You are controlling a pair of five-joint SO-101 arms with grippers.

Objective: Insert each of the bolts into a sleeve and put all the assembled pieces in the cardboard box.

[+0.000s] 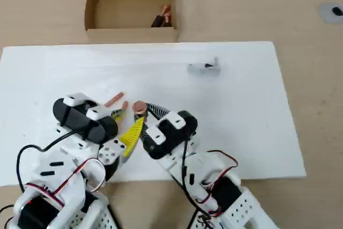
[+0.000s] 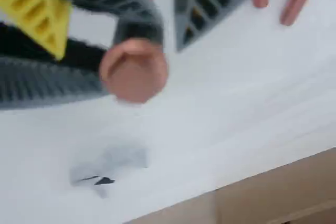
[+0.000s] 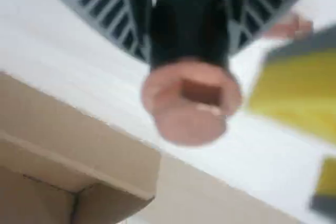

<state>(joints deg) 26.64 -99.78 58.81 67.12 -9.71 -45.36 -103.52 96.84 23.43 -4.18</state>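
Right now the right hand (image 1: 142, 112) is clamped on a black sleeve (image 1: 140, 108) w/ a copper-coloured bolt already in it, held low over the white mat (image 1: 241, 122), head end up. The right wrist view shows a square recess in the bolt's head. The left hand (image 1: 130, 117) sits just beside the sleeve, fingers spread wide, nothing in them. Two bolts lie loose on the mat just past the left hand: the far bolt (image 1: 113, 99) and the near bolt (image 1: 124, 105), close together but apart. Two finished pieces lie in the cardboard box (image 1: 96, 4) at the far side of the desk (image 1: 313, 52).

Likely step: placing the held piece in the cardboard box. To do it well, the right hand should hold the sleeve steady on the way to the box. Both hands' fingers are crowded here, so leave by the open side.
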